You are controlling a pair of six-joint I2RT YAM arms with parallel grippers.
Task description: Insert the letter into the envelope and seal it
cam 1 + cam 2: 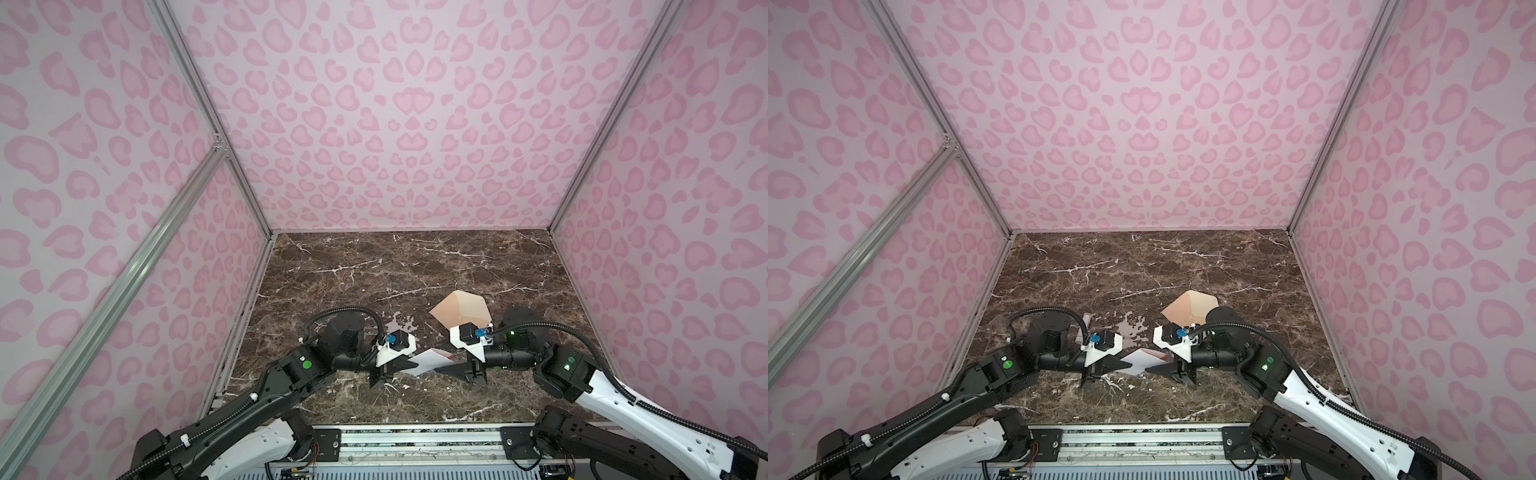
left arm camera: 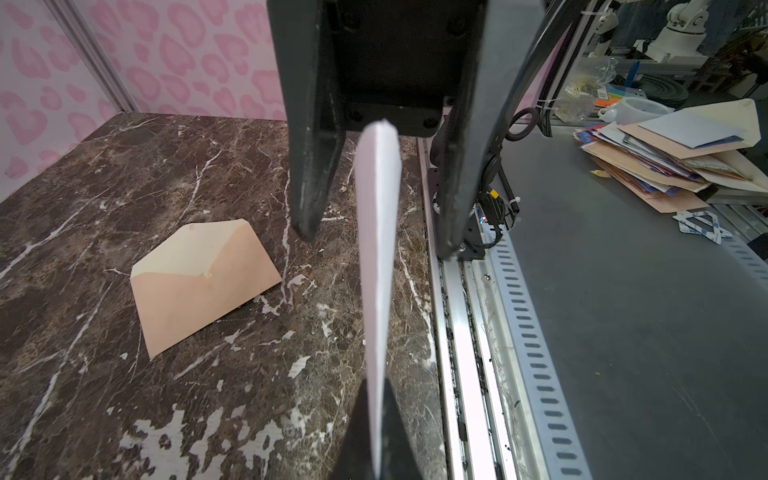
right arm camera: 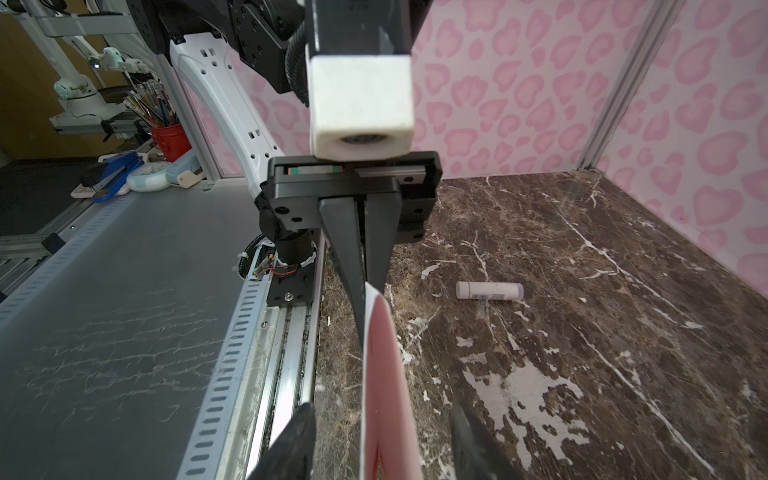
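The left arm [image 1: 257, 395] and the right arm [image 1: 602, 386] both reach in from the near side of the brown marble table [image 1: 374, 266]. They bend at the elbow and point at each other, high over the front of the table. The left gripper [image 1: 411, 365] is pressed tight on the letter [image 1: 430, 359] and pinches one end of it. The letter hangs in the air between the two arms and does not touch the table. In both top views its white side faces up, and the right wrist view shows its pink side. The right gripper [image 1: 446, 371] is spread wide, with one finger on each side of the letter and a gap on both sides. The envelope [image 1: 457, 309] lies flat on the table just behind the right gripper. Its flap is open, and the letter is outside it. A white tube [image 3: 488, 289] lies on its side on the table; it may be a glue stick, but the print on its label is too small to read. Off the table, a red cup [image 3: 170, 141] holds pens.
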